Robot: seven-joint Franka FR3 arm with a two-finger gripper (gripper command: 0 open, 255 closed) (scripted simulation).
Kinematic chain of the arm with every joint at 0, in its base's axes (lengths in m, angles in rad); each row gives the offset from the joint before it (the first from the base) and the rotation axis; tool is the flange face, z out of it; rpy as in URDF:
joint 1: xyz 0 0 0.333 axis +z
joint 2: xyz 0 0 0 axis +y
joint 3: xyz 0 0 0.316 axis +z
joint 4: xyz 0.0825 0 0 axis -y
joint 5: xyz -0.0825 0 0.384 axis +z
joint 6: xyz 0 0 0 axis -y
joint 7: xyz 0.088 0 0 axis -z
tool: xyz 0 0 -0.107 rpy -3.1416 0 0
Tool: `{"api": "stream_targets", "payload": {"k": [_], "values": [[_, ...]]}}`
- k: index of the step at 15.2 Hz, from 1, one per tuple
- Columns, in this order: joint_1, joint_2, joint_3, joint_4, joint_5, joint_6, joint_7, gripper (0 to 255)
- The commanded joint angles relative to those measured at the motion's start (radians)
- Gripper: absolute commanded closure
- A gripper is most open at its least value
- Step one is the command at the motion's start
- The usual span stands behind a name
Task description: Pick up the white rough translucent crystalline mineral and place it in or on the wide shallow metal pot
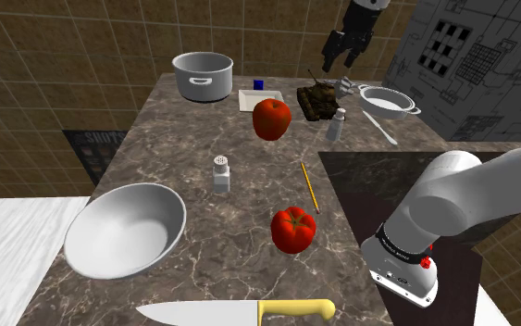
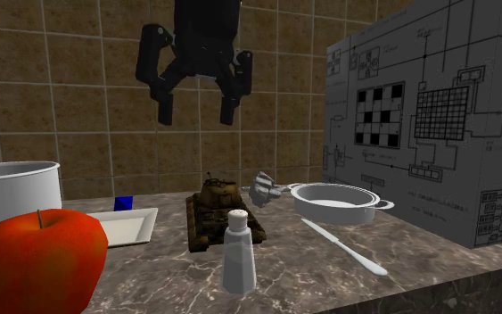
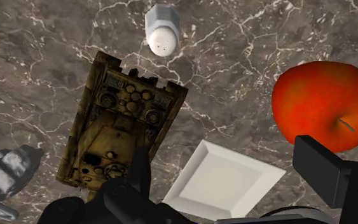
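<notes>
The mineral [image 2: 264,188] is a pale grey-white jagged lump on the marble counter, between a toy tank [image 2: 222,214] and the wide shallow metal pot [image 2: 338,202]. In the shoulder view the mineral [image 1: 345,86] lies just left of the pot [image 1: 386,100]. My black gripper [image 2: 195,114] hangs open high above the tank, nothing between its fingers. In the wrist view the gripper [image 3: 234,184] looks down on the tank [image 3: 117,124], with the mineral [image 3: 7,168] off to one side.
A red apple [image 1: 272,119], white square plate [image 1: 260,99], salt shakers [image 1: 337,124] [image 1: 221,173], a butter knife [image 1: 379,127], a tall pot [image 1: 203,76], a tomato [image 1: 292,229], pencil [image 1: 310,187], white bowl [image 1: 126,229] and yellow-handled knife [image 1: 240,312] crowd the counter. A patterned box [image 2: 432,125] stands behind the shallow pot.
</notes>
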Motion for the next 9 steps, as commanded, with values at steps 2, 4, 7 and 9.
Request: {"api": "stream_targets", "payload": {"k": [2, 4, 7, 9], "values": [[-0.016, 0.071, -0.056, 0.03, -0.007, 0.043, -0.032, 0], [-0.026, 0.117, -0.095, 0.05, -0.008, 0.07, -0.056, 0], [-0.039, 0.191, -0.154, 0.086, -0.002, 0.107, -0.095, 0], [-0.045, 0.244, -0.193, 0.115, 0.008, 0.13, -0.123, 0]]}}
